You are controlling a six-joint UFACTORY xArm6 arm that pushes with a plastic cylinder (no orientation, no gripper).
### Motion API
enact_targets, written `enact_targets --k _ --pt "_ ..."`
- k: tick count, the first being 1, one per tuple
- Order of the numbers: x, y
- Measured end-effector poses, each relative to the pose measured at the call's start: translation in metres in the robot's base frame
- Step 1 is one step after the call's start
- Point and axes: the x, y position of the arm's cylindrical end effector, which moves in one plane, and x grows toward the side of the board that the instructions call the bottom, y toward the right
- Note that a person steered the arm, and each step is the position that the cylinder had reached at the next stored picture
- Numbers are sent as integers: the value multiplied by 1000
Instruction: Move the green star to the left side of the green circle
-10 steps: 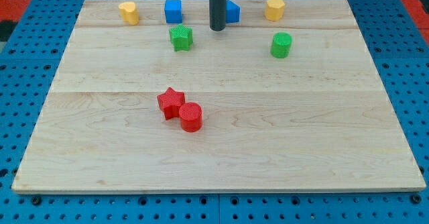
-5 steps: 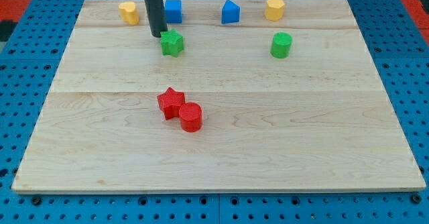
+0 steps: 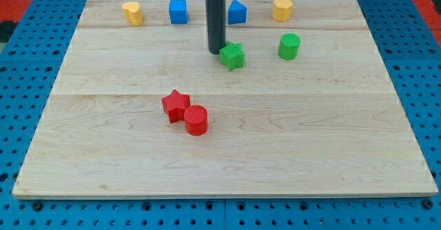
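The green star (image 3: 233, 55) lies on the wooden board (image 3: 317, 147) in the upper middle of the view. The green circle (image 3: 289, 46) stands to its right, with a gap of bare board between them. My tip (image 3: 216, 50) is at the star's upper left edge, touching it or nearly so. The dark rod rises from there toward the view's top.
A yellow block (image 3: 133, 13), a blue cube (image 3: 178, 12), a blue block (image 3: 237, 12) and another yellow block (image 3: 282, 9) line the board's top edge. A red star (image 3: 176, 105) and red circle (image 3: 196, 120) touch near the middle left.
The green star has slid right, from the upper left of the board toward the green circle. My tip moved right with it, staying at its left side.
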Motion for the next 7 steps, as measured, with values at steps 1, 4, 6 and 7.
enact_targets --k 1,4,6,7 --pt "16 -33" --pt "32 36" --pt "105 48" --pt "168 49"
